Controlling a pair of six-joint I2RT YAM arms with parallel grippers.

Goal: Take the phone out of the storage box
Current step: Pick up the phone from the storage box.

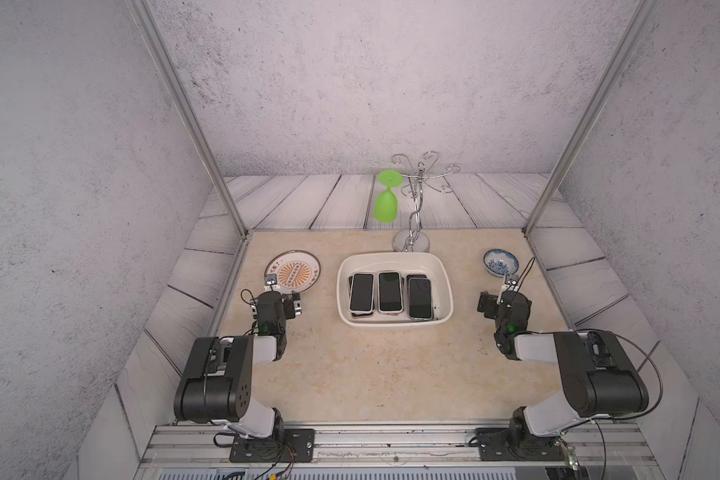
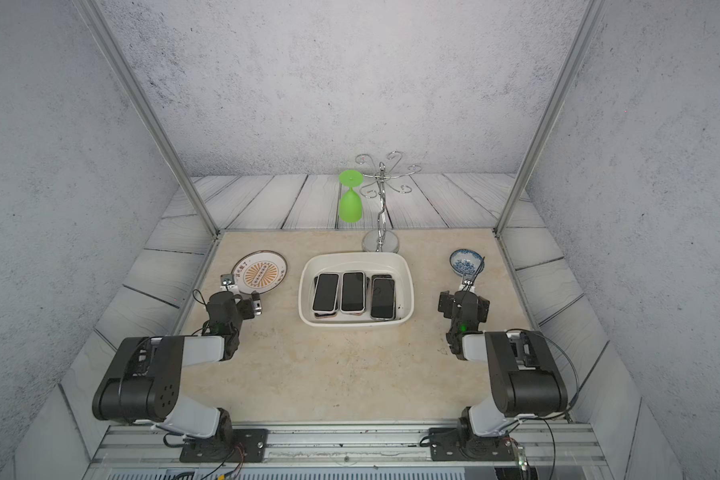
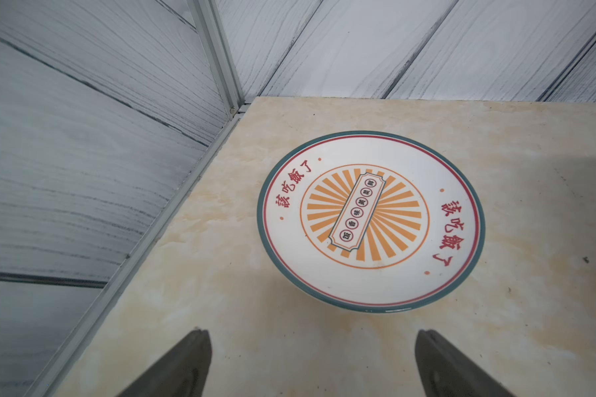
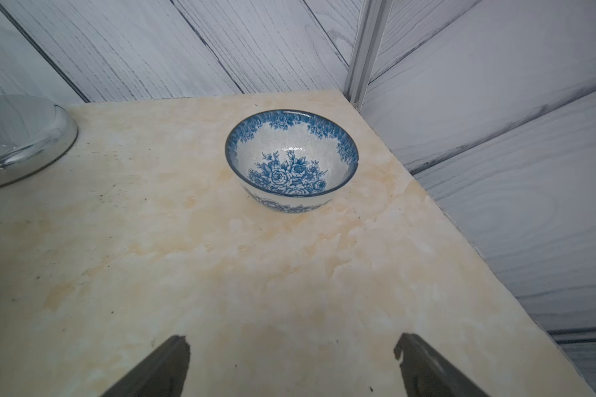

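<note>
On beige marbled desk (image 1: 371,374), left arm (image 1: 219,374) is seen folded low at the left side, wrist aimed at round orange-patterned plate (image 3: 370,220); left jaws are spread wide, nothing between. Right arm (image 1: 599,374) is folded alike at the right side, aimed at small blue-and-white bowl (image 4: 291,161); right jaws are wide, empty. Black-screened phones (image 1: 389,291) are laid side by side inside shallow white plastic storage box (image 1: 395,323), mid-desk between the arms, touched by neither.

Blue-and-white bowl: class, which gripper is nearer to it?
Right. The right gripper is just short of the blue-and-white bowl, on the robot's side of it; the left gripper is across the table, by the orange-patterned plate.
</note>
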